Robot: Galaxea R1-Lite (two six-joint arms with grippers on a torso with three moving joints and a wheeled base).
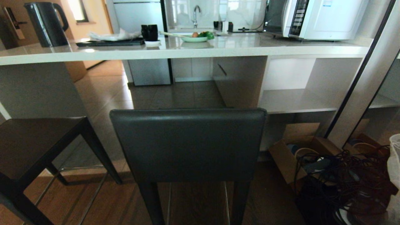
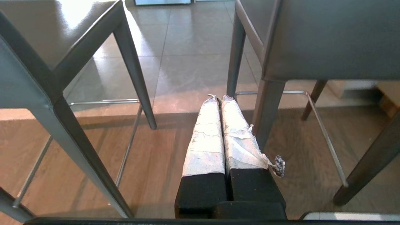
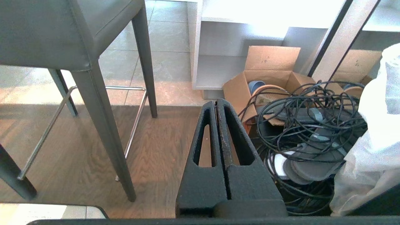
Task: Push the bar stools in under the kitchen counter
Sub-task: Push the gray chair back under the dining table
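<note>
The left gripper [image 2: 219, 99], its tape-wrapped fingers [image 2: 204, 137] pressed together and empty, hangs above the wooden floor [image 2: 156, 162] between two bar stools: one stool [image 2: 47, 72] to one side of it, the other stool [image 2: 312, 43], grey backrest showing, just beside it.

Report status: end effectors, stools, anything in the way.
Left end effector and right end effector shut, empty, low behind stools. Center stool and left stool not under the counter. Cable tangle at right.
</note>
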